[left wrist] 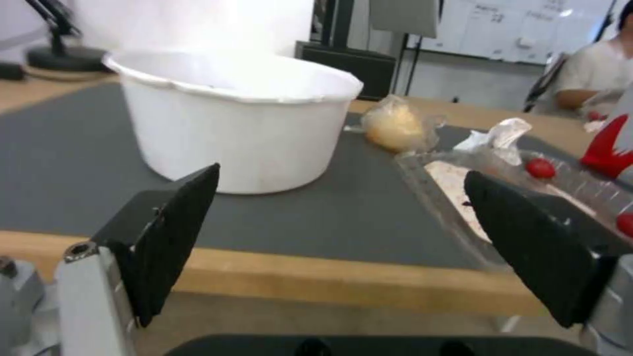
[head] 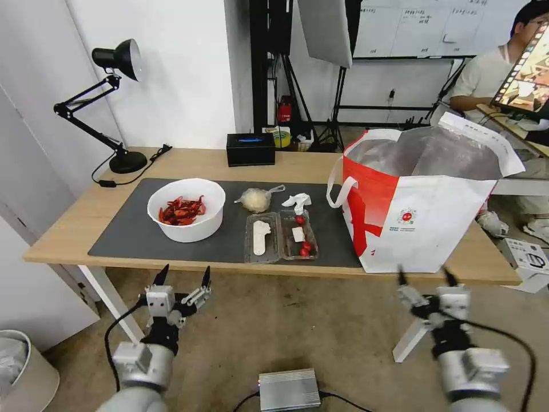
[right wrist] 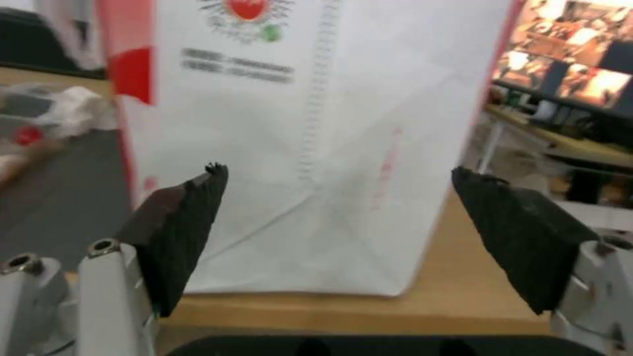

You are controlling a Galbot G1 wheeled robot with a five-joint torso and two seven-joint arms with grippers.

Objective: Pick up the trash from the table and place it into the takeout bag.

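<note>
- Four pieces of trash lie on the grey mat (head: 131, 229) of the desk (head: 74, 229), none yet in the bag (head: 423, 229): the bowl (head: 186, 224) of red shells, the knotted bag (head: 255, 199), the tissue (head: 297, 201) and the clamshell (head: 280, 234), which lies flung open near the front edge
- Both end effectors hang above table height in front of the desk edge, not touching anything, each with its fingers spread wide
- The left end effector (head: 183, 277) sits in front of the bowl's side of the mat; in its wrist view the bowl (left wrist: 237, 138) stands straight ahead and slightly higher, between the two fingers, with the clamshell (left wrist: 462, 193) off toward one finger (left wrist: 534, 247) and the knotted bag (left wrist: 394, 127) behind
- The right end effector (head: 423, 279) faces the bag's front wall (right wrist: 316, 148), with nothing to pick up between its fingers
- The left arm is therefore plainly the nearer one to all the trash, and the bowl is its closest piece; the bag stands upright with its mouth open at the right end of the desk, on the far side of the clamshell from the bowl
- The clamshell's two halves lie side by side across the desk front, each half running front to back
- I judge the coming reach must go forward over the desk edge, then carry rightward to the bag
</note>
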